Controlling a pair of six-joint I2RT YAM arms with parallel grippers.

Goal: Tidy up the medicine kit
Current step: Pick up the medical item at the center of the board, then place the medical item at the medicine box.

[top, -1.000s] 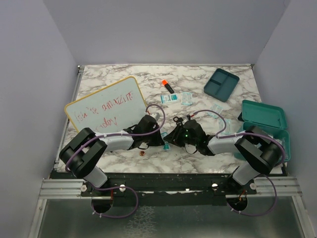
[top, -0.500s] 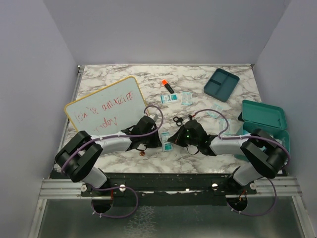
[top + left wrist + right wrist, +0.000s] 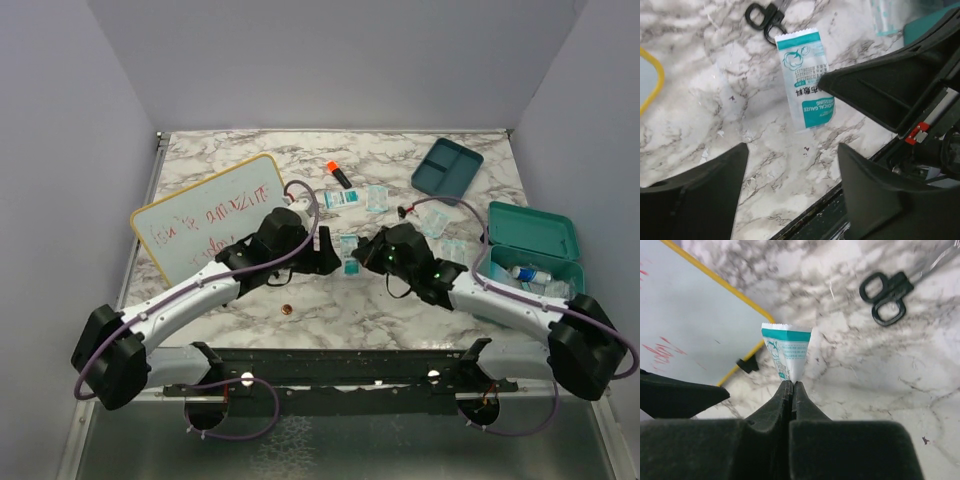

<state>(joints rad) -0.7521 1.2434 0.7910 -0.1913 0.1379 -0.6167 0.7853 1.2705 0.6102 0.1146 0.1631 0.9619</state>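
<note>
The right gripper (image 3: pixel 791 385) pinches a gauze packet (image 3: pixel 787 351) by one long side; the left gripper (image 3: pixel 792 160) gapes wide, empty; the medicine kit (image 3: pixel 530 232) sits open well to the right, nearer the right arm.

We are looking at a robotics lab test cell. Plain grey panel walls (image 3: pixel 330 60) box in a marble-patterned table (image 3: pixel 240 150). Two robot arms (image 3: pixel 190 295), looped with purple cables (image 3: pixel 300 186), are bolted to an aluminium rail (image 3: pixel 120 380) along its near edge.
</note>
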